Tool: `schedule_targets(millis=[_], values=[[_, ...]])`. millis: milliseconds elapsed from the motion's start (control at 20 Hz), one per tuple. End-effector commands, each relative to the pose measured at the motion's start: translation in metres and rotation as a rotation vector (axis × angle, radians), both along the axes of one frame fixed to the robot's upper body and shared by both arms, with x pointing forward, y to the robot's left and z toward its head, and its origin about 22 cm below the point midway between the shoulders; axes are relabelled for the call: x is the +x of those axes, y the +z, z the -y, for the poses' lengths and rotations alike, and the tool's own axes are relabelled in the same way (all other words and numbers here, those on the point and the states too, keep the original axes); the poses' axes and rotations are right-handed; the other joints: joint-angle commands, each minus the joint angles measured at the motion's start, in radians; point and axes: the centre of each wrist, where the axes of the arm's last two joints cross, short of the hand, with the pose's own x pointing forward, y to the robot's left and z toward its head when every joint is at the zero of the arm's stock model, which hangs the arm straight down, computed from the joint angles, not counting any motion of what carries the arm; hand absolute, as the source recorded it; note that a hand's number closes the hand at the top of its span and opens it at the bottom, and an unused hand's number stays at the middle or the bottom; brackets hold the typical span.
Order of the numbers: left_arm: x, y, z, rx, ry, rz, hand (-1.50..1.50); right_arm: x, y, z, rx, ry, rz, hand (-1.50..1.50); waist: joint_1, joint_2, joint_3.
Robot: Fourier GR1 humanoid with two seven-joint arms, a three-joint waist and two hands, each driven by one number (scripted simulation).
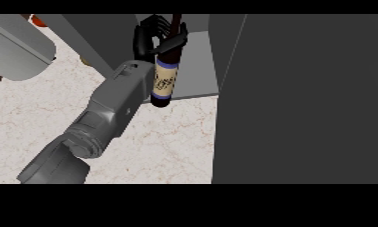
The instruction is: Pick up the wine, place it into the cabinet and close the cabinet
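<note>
The wine bottle is dark with a cream label and blue bands. It is tilted, with its neck pointing into the open cabinet and its base just over the front edge of the cabinet's floor. My left hand is shut on the bottle's upper part, the thumb across it and the fingers behind it. The forearm comes in from the lower left. The cabinet door stands open as a large dark panel on the right. My right hand does not show.
A pale grey rounded object stands at the left edge, with a small red thing behind it. The marbled counter spreads below the cabinet, between the forearm and the door.
</note>
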Motion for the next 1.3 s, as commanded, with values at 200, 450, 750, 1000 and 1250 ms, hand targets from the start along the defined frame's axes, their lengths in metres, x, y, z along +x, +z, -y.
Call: schedule_targets(millis=[200, 450, 750, 1000, 1250], values=[[0.000, -0.005, -0.020, 0.072, 0.045, -0.036, -1.50, 0.000, 0.003, -0.003, 0.004, -0.012, 0.018, -1.50, 0.003, -0.001, -0.001], [-0.001, -0.006, -0.012, 0.097, 0.075, -0.072, -1.50, 0.001, 0.000, -0.003, -0.009, 0.022, 0.011, -1.50, -0.012, 0.004, 0.000], [-0.003, -0.015, -0.035, 0.107, 0.089, -0.060, -1.50, 0.004, 0.000, 0.003, -0.007, -0.008, 0.009, -1.50, 0.005, 0.001, -0.001], [-0.008, -0.021, -0.020, 0.080, 0.058, -0.021, -1.50, -0.002, -0.004, 0.005, 0.003, -0.002, 0.010, -1.50, -0.009, 0.002, -0.001], [0.002, 0.000, -0.014, 0.037, -0.003, 0.009, -1.50, -0.001, -0.002, -0.004, 0.010, 0.013, 0.010, -1.50, -0.001, 0.001, -0.002]])
